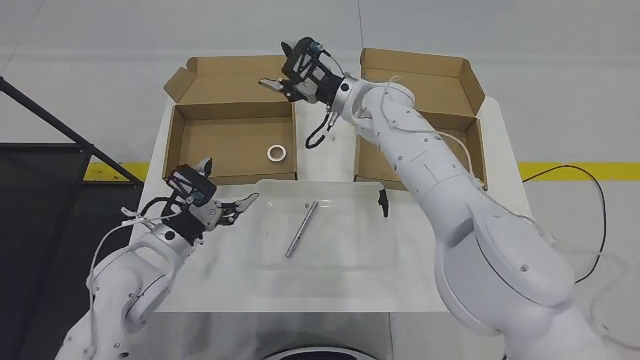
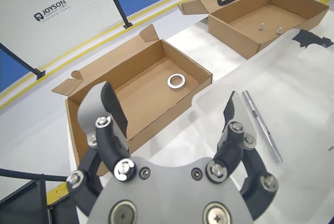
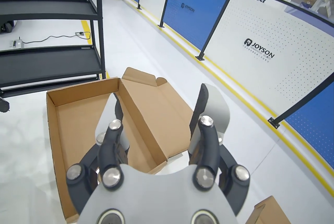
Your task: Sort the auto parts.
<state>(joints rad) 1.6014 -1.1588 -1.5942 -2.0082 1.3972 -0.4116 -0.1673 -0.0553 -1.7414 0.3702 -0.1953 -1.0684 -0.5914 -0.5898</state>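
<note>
Left wrist view: two small parts [image 2: 261, 26] in right box [image 2: 234, 34]; left pincer [image 2: 169, 98] and right pincer [image 3: 159, 97] wide, empty.

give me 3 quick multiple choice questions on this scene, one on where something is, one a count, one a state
1. Where does the rod lie?
A in the tray
B in a cardboard box
C in a gripper

2. How many cardboard boxes are there?
A one
B two
C three

3. The left gripper is:
A shut on the rod
B shut and empty
C open and empty

Answers:
1 A: the rod lies flat on the clear tray's floor.
2 B: there is the ring box and the other box beside it.
3 C: its fingers are spread with nothing between them.
</note>
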